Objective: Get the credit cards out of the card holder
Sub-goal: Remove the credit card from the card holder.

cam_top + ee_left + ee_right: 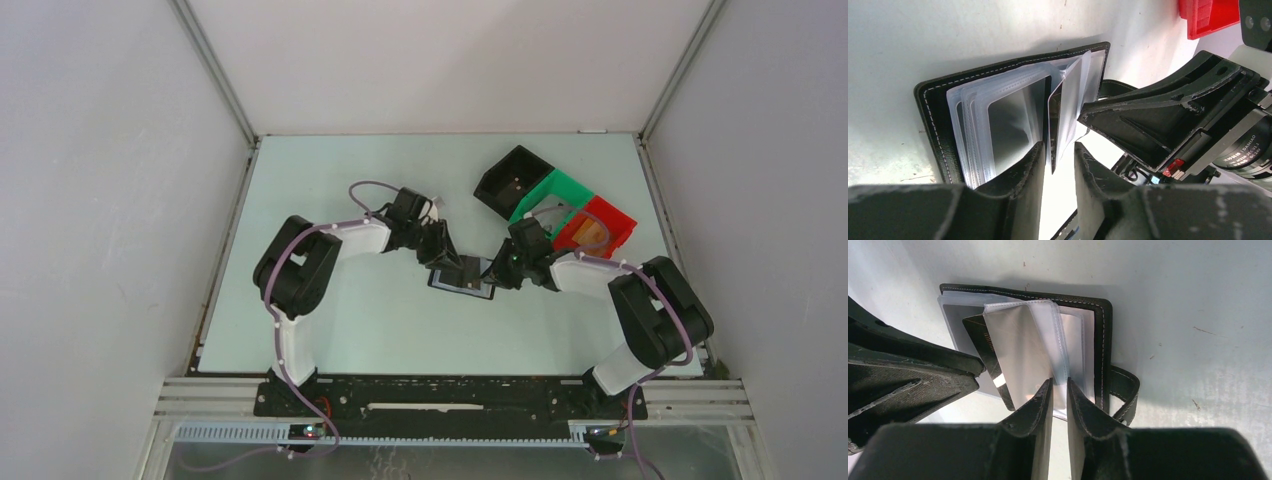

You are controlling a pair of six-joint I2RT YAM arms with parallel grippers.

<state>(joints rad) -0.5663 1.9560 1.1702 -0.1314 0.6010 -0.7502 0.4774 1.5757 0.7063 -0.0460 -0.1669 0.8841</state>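
White walls close in a pale surface point(330, 300). At its middle lies the one card holder point(462, 278), open flat, with its fan of clear sleeves point(1023, 345) lifted between the two tools. The left tool point(1058, 165) is open, its jaws astride an upright leaf without closing on it. The right tool point(1060, 400) has its jaws only narrowly apart around the edge of a clear sleeve; whether they truly pinch it I cannot tell.

The credit cards point(1010, 130) sit inside their sleeves and none lies out on the surface, so the step in hand looks to be parting the leaves to reach a first card. Next, one tool should pin the holder down while the other closes on a bare card edge and draws it out along the pocket's mouth.

Counted: one holder, two tools, and two cards that show, a pale grey one and a dark card point(977, 345), with perhaps more hidden in the stack. Behind stand a black bin point(510, 180), a green bin point(553, 190) and a red bin point(605, 225).
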